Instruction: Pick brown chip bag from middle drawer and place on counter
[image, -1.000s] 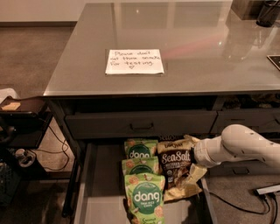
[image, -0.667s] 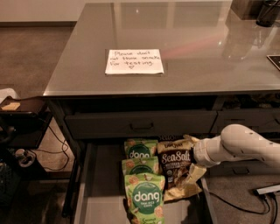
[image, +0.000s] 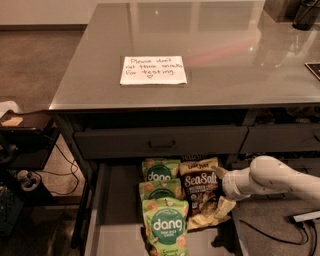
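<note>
The brown chip bag (image: 200, 187) with white "Sea Salt" lettering lies in the open middle drawer (image: 117, 210), at its right side, tilted slightly. My white arm reaches in from the right, and my gripper (image: 222, 202) is at the bag's right edge, low in the drawer and touching or nearly touching the bag. The bag's right edge is partly hidden behind the gripper. The grey counter (image: 225, 55) spans the top of the drawer unit above.
Three green "dang" bags (image: 165, 225) lie left of the brown bag in the drawer. A closed drawer front with a bar handle (image: 160, 142) sits just above. A handwritten note (image: 153, 70) lies on the counter. A dark side table (image: 20, 122) stands at the left.
</note>
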